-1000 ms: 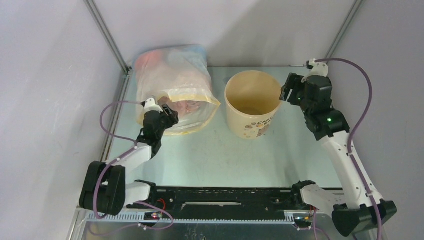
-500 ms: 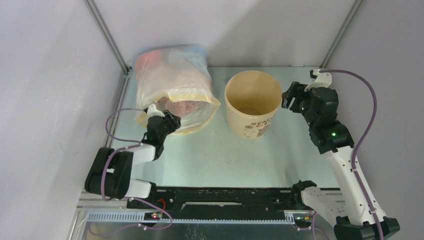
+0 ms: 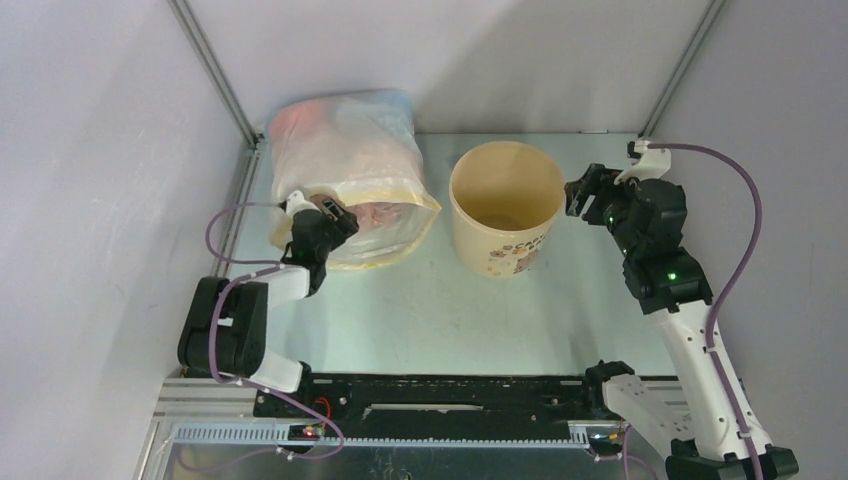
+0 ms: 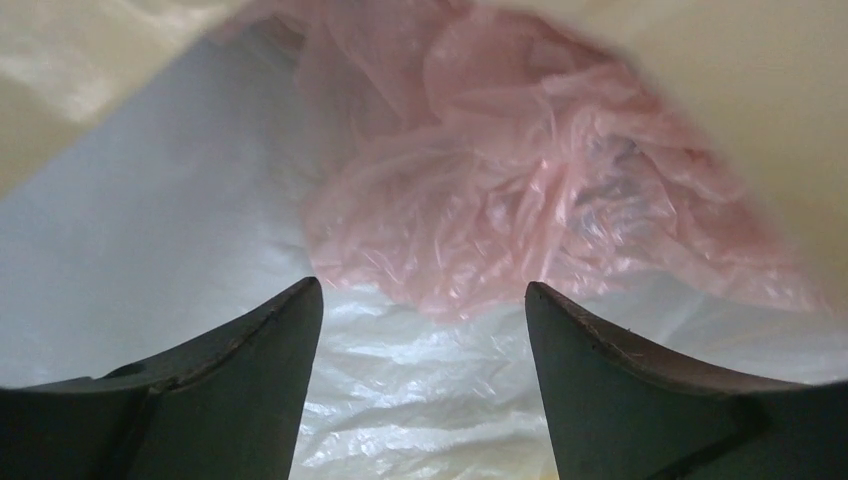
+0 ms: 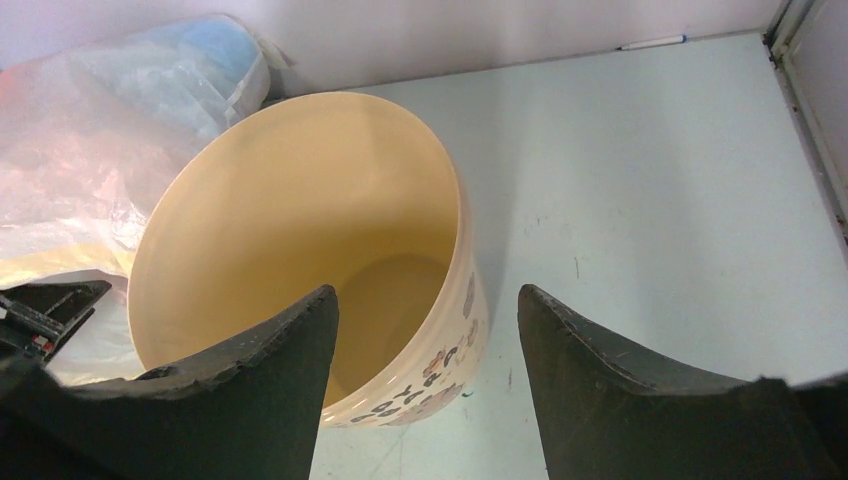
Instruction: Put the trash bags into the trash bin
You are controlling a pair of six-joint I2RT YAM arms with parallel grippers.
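Observation:
The pale-pink trash bags [image 4: 510, 200] lie crumpled inside the big clear sack with a yellow hem [image 3: 345, 150]; from above they show through its mouth [image 3: 375, 213]. My left gripper [image 3: 335, 213] is open at the sack's mouth, its jaws [image 4: 420, 310] just short of the pink plastic, holding nothing. The tan paper bucket, the trash bin [image 3: 505, 205], stands upright and empty at mid table. My right gripper [image 3: 578, 190] is open above and right of the bin's rim [image 5: 300, 240], which sits between its fingers in the right wrist view.
The sack lies on its side at the back left against the frame post [image 3: 215, 75]. The grey walls close in on three sides. The black rail [image 3: 440, 395] runs along the near edge.
My left gripper has moved forward into the sack's mouth. My right gripper has barely moved, still close to the bin's rim.

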